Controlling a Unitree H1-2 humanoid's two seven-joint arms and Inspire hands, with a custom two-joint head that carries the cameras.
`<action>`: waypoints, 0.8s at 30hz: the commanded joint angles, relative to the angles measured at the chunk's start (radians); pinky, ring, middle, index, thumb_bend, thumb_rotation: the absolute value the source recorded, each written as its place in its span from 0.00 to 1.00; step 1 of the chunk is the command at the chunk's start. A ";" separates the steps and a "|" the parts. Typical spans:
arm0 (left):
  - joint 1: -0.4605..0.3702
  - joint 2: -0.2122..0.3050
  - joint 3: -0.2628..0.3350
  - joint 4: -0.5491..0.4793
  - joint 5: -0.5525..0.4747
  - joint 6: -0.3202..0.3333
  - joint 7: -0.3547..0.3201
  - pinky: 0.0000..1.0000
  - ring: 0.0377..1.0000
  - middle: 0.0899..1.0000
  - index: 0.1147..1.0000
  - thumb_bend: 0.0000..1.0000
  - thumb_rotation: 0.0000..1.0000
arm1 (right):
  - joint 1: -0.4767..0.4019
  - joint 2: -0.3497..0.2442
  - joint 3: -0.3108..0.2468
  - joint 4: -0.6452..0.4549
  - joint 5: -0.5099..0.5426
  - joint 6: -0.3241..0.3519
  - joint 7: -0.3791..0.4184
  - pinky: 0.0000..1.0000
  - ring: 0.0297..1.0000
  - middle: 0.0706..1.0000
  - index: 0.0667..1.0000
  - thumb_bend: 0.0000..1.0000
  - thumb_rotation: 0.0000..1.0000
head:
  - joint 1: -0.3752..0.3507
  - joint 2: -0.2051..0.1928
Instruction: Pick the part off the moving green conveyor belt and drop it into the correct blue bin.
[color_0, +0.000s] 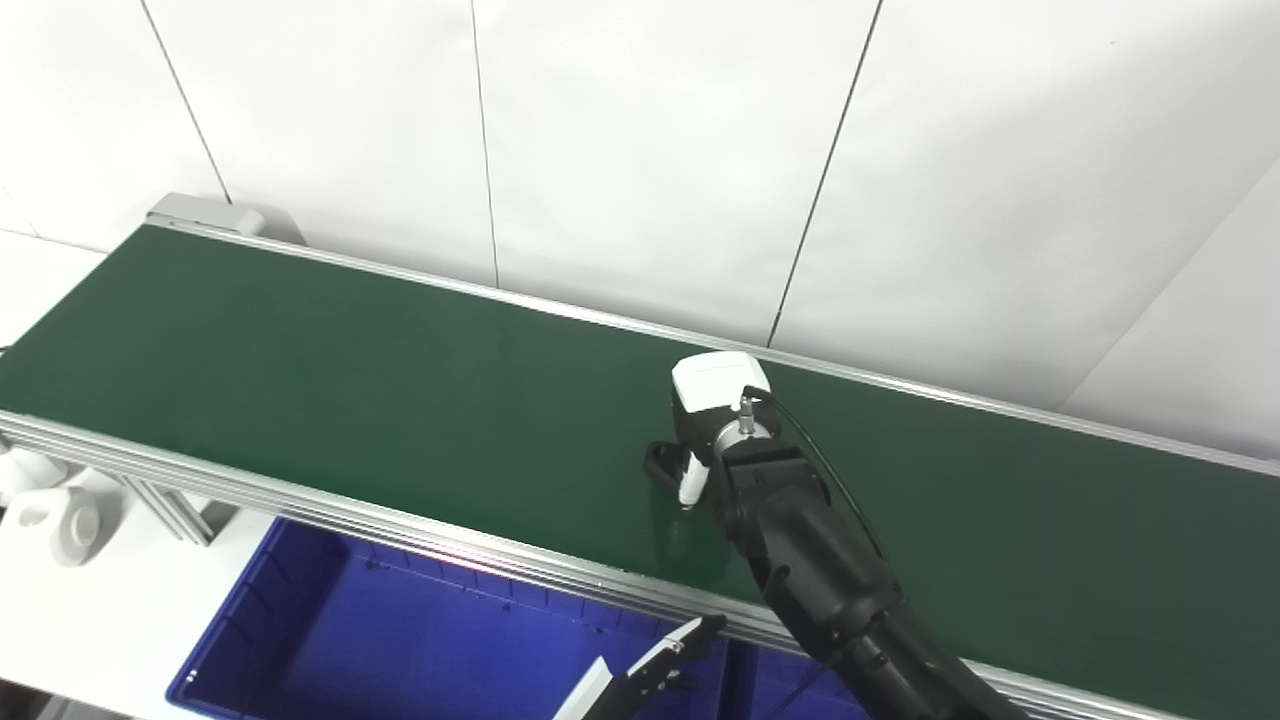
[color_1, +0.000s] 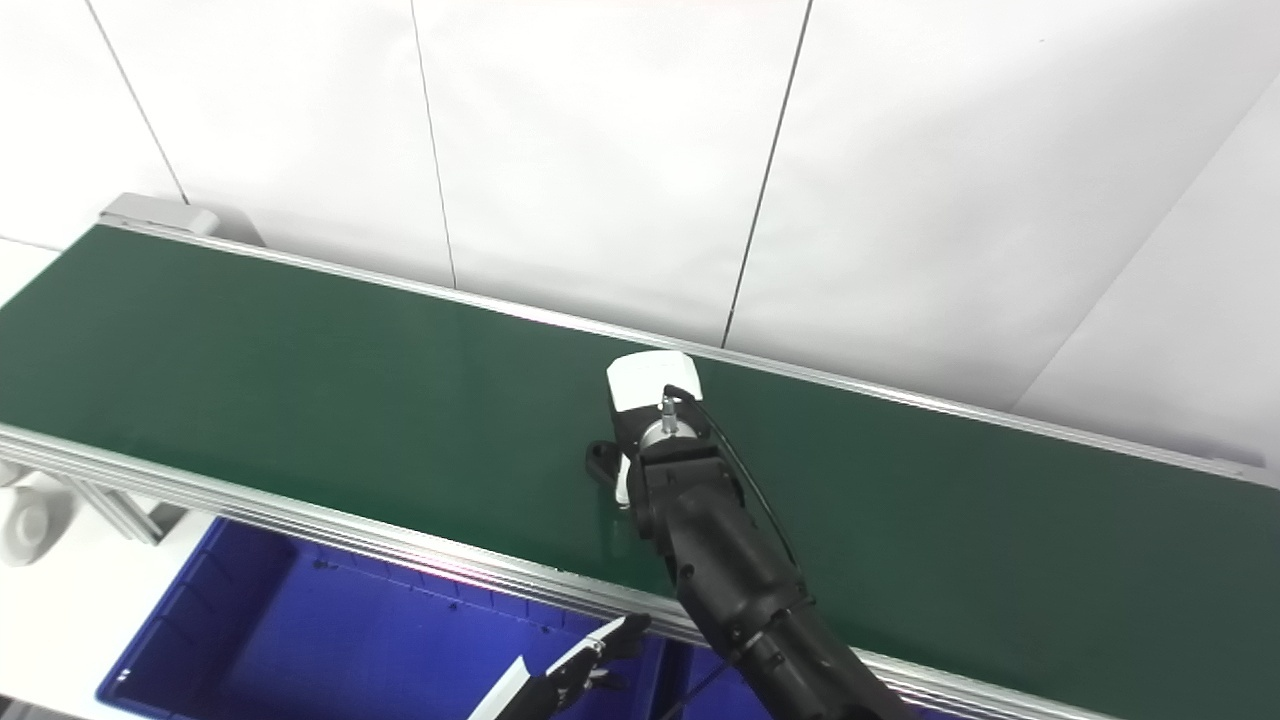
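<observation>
The green conveyor belt (color_0: 350, 380) runs from the far left to the near right. My right hand (color_0: 705, 430) reaches over its middle, palm down and low on the belt, seen from behind the wrist. Its white back faces me and hides the fingers. A dark loop-shaped bit (color_0: 660, 465) and a white tip (color_0: 690, 490) show at the hand's left side; I cannot tell whether that is the part or the thumb. No loose part shows on the belt. My left hand (color_0: 665, 655) is at the bottom edge over a blue bin (color_0: 300, 620), fingers straight, holding nothing.
The belt's aluminium rail (color_0: 300, 500) runs along the near side, above the bin. A second blue bin (color_0: 780, 680) shows to the right of my left hand. White plastic parts (color_0: 60, 510) lie at the far left. A white panel wall stands behind the belt.
</observation>
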 joint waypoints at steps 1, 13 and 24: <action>0.011 -0.062 -0.032 -0.038 -0.007 -0.004 -0.007 0.80 0.90 0.92 0.92 0.64 0.82 | 0.095 -0.045 0.003 0.048 0.021 0.013 0.118 0.12 0.17 0.43 0.46 0.52 0.00 | -0.002 0.000; 0.013 -0.050 -0.022 -0.052 -0.025 0.000 -0.024 0.81 0.91 0.93 0.93 0.63 0.84 | 0.183 -0.082 -0.057 -0.200 0.102 0.004 -0.011 0.16 0.22 0.43 0.46 0.52 0.00 | -0.059 0.021; 0.037 -0.003 -0.003 -0.120 -0.074 0.030 -0.070 0.87 0.94 0.94 0.95 0.61 0.87 | 0.318 -0.167 -0.124 -0.480 0.150 -0.016 -0.060 0.20 0.26 0.43 0.46 0.52 0.00 | -0.125 0.052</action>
